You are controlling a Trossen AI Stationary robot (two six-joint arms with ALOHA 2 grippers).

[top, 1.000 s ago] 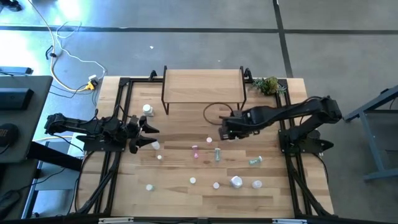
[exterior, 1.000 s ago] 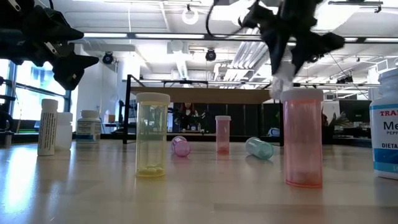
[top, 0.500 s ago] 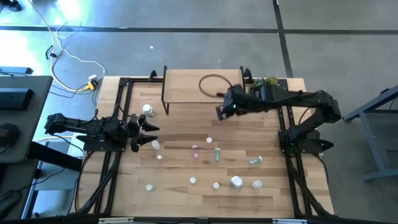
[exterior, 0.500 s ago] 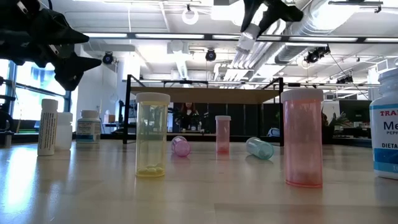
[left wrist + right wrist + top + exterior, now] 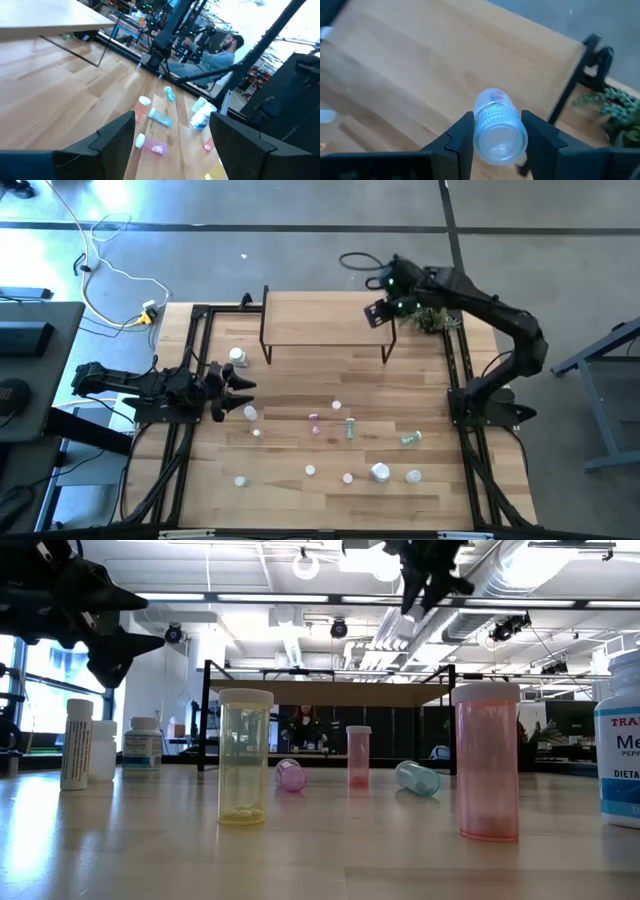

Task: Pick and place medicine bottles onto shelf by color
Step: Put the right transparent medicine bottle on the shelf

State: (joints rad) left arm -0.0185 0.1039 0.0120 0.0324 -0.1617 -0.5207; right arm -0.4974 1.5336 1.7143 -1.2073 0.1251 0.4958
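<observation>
**Right arm: bottle carried over shelf, right end**

Right gripper (image 5: 492, 142) clamped on a white-capped clear bottle (image 5: 496, 125); cap faces the wrist camera, long axis running along the fingers, so the bottle's base points away toward the shelf (image 5: 325, 318); in the high view the gripper hangs above the shelf's right end, near the plant sprig (image 5: 432, 317); board lies directly beyond the bottle; judged next: lower. Left gripper (image 5: 232, 393) parked at the table's left, fingers spread, empty; remaining bottles scattered mid-table.
</observation>
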